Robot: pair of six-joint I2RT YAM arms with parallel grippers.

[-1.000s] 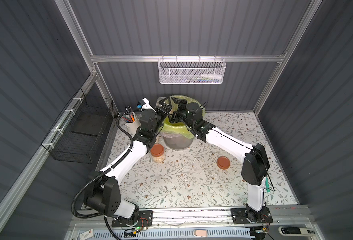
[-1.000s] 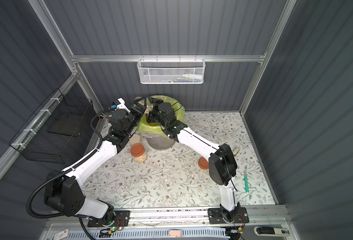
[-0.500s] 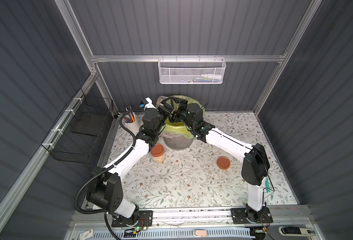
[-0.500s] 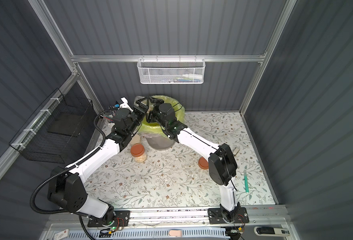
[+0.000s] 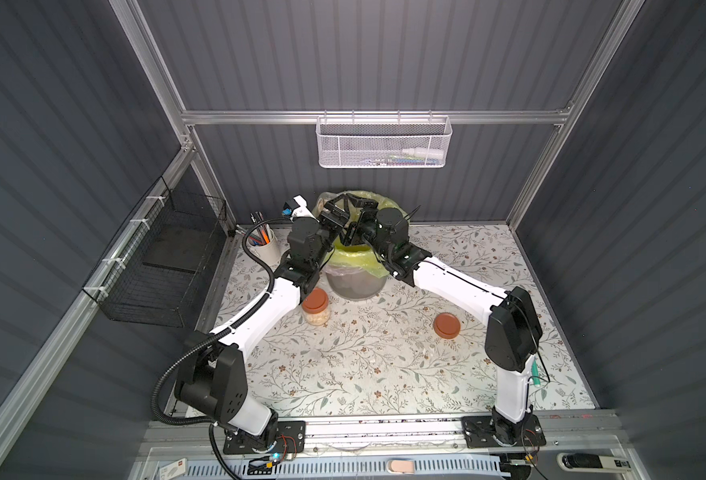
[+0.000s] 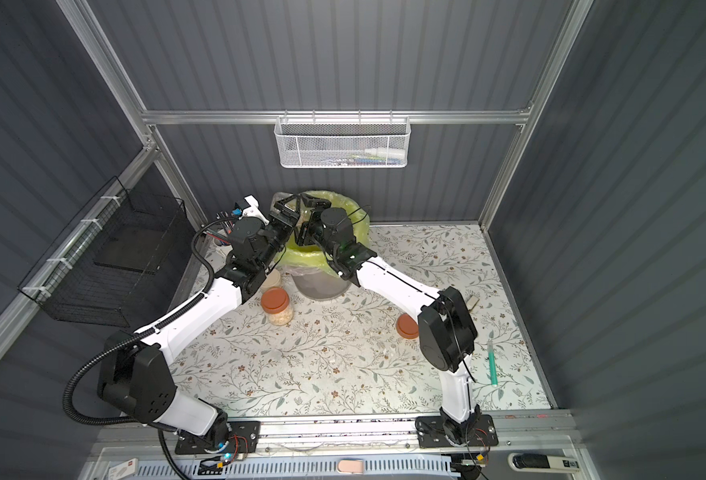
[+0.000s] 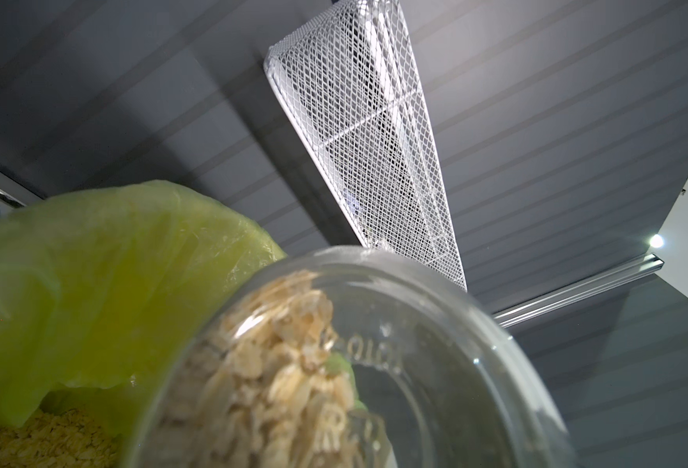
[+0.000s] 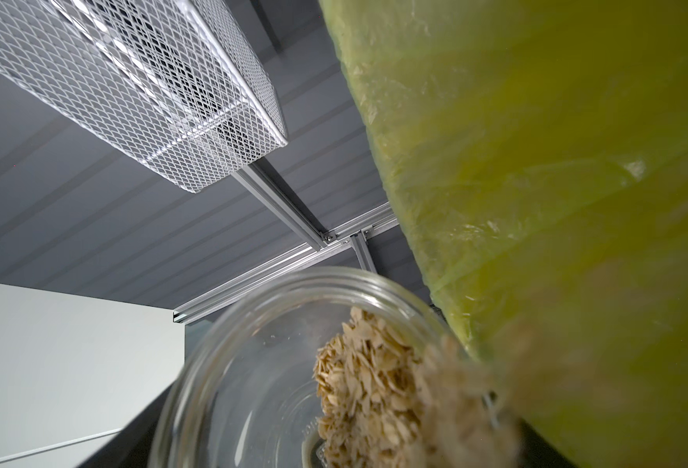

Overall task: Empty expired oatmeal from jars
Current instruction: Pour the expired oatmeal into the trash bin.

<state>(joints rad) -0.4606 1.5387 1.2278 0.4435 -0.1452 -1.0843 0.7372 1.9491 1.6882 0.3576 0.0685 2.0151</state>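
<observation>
Crate point(image 5: 156, 266): black wire, hung on the side wall at 9 o'clock.

Pen cup point(image 5: 264, 249): white, at 10 o'clock on the floral desk point(image 5: 363, 374), just beside the left arm point(image 5: 268, 307).

Cream-lid jar point(image 6: 271, 279): between cup and bin, mostly hidden behind the left arm. Only the lid shows.

Brown-lid jar point(image 5: 315, 306): upright and shut, toward 9 o'clock of desk centre, near the bin's foot. Oats point(image 5: 317, 318) show through the glass.

Left jaws: over the bin, closed partway on the held jar point(image 7: 374, 356). The glass covers the lower middle of the wrist view and hides the tips.

Bin point(image 5: 357, 289): grey, at 12 o'clock by the back wall, lined with a yellow-green bag point(image 5: 355, 255). A heap of oats point(image 7: 42, 441) lies in the bag.

Held jar: aloft above the bin mouth and tilted, with its embossed base facing the left wrist camera. Its oats lie along the side nearest the bag.

Right jaws: meeting the left jaws over the bin, closed partway on the same jar.

Mesh basket point(image 5: 384, 143): white, on the back-wall rail above the bin.

Lid point(image 5: 446, 326): brown, flat on the desk toward 3 o'clock, well apart from the bin and near the right arm point(image 5: 459, 286).

Teal stick point(image 6: 492, 368): lying at 4 o'clock near the desk edge.
</observation>
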